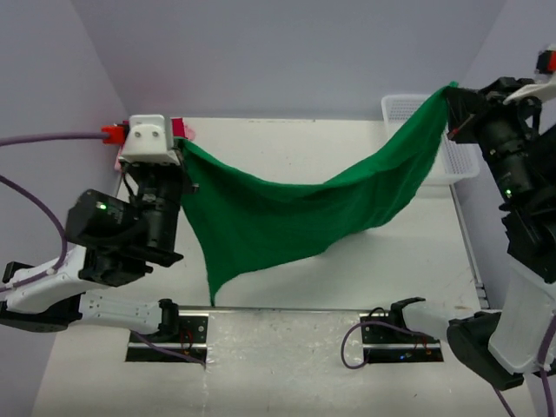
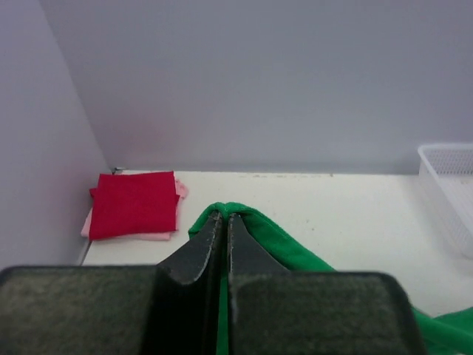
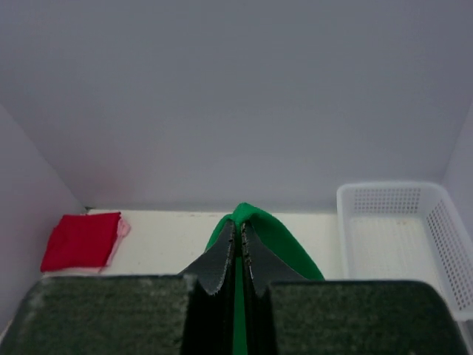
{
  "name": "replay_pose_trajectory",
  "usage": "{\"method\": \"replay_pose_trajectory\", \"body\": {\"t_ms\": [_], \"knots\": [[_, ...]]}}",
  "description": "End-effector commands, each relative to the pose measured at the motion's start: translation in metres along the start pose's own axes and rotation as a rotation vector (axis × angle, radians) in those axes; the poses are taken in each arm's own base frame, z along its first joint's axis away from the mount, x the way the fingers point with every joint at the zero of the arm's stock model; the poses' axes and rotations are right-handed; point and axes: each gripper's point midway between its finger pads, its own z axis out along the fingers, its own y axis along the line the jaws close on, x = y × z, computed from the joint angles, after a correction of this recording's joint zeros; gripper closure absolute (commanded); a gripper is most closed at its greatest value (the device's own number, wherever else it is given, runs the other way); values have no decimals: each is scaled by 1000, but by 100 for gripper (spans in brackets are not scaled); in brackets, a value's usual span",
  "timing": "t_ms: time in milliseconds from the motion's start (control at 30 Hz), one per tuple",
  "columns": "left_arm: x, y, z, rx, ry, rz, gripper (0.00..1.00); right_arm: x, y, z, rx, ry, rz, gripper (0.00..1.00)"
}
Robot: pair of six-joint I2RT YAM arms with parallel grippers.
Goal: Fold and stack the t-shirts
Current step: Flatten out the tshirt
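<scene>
My left claw (image 2: 224, 216) is clenched on one corner of the green t-shirt (image 1: 295, 208), arm raised and reaching forward. Ahead to its left, the folded red t-shirt (image 2: 134, 205) lies on the pink t-shirt (image 2: 180, 192). The green cloth sags between my claws, lifted, I reckon, to spread it for folding. My right claw (image 3: 239, 225) pinches the far corner up high, with the basket (image 3: 447, 237) ahead to its right.

white table (image 1: 287, 143), plain pale grey walls (image 1: 287, 52) behind and beside.
</scene>
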Motion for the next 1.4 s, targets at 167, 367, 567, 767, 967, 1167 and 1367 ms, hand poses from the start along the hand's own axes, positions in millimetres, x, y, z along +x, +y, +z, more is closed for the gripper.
{"method": "replay_pose_trajectory", "body": {"t_ms": [167, 367, 567, 767, 967, 1167, 1367], "knots": [[-82, 76, 1, -89, -53, -32, 100, -70, 35, -75, -224, -232, -52, 100], [-84, 24, 8, 8, -118, 1, 100, -63, 35, -47, -203, -187, -45, 100], [17, -70, 93, 149, 0, 142, 100, -34, 33, 11, -165, -88, -40, 100], [115, -46, 196, 163, 213, 15, 100, -34, 27, 26, -122, -81, -77, 100], [168, 66, 256, -23, 383, -88, 100, -35, 22, 26, -95, -83, -109, 100], [168, 105, 249, -87, 352, -113, 100, -16, 19, 37, -83, -35, -124, 100], [109, 116, 207, -114, 228, -110, 100, -8, 29, 31, -100, -12, -124, 100]]}}
